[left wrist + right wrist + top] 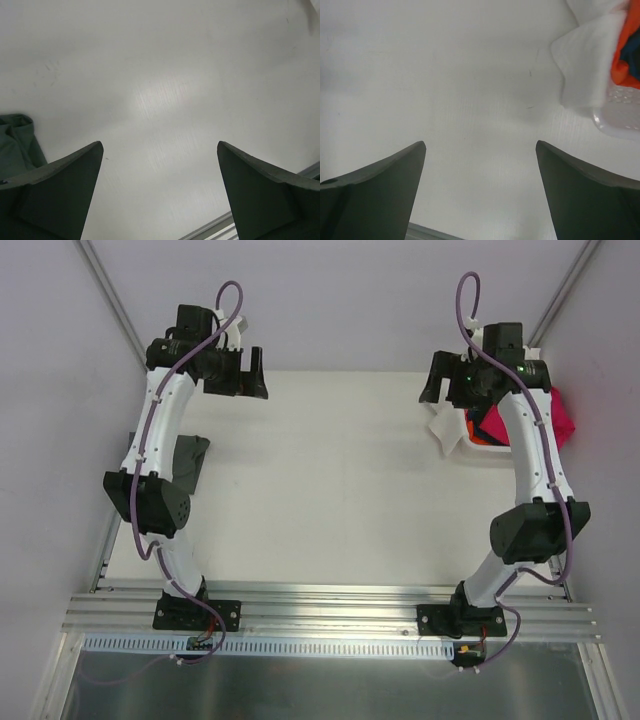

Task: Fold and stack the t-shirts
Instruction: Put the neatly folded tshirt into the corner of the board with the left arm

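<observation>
A white tabletop (165,90) is seen beyond the left jaws and the right jaws. A white plastic basket (620,112) is seen above and right of the right jaws. An aluminium rail (215,227) is glimpsed low between the left jaws.

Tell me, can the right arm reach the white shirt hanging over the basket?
Probably yes. The right gripper is open and hangs close beside the white shirt, which spills over the basket rim onto the table; nothing stands between them.
</observation>
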Available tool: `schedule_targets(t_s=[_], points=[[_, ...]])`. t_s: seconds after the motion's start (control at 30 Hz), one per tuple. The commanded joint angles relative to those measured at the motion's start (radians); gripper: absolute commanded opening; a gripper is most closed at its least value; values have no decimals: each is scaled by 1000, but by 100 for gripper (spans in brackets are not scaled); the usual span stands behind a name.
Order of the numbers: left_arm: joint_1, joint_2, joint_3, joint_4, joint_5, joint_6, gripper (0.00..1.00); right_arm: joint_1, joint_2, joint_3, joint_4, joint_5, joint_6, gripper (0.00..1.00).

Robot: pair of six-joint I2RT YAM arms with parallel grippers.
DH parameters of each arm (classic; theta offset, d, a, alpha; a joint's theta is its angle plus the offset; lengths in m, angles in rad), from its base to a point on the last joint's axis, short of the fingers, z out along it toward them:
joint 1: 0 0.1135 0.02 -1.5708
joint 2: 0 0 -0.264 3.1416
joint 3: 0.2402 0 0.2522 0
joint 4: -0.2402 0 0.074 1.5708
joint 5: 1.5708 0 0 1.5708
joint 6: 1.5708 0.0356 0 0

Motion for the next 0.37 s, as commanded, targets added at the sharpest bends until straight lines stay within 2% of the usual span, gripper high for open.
schedule_targets(t_s=[0.0, 0.07, 0.2, 0.27, 0.33], points=[[-42, -8, 46, 20, 46, -41, 99, 3, -65, 25, -137, 159, -41, 97], [-65, -22, 32, 27, 4, -13, 99, 3, -114, 9, -134, 164, -28, 97], [-91, -60, -30, 57, 25, -37, 99, 5, -181, -21, -140, 109, -6, 97], [-102, -68, -47, 57, 26, -31, 99, 20, -204, -72, -155, 121, -8, 97], [-109, -71, -58, 58, 18, -19, 99, 23, -247, -151, -94, 143, -11, 97]])
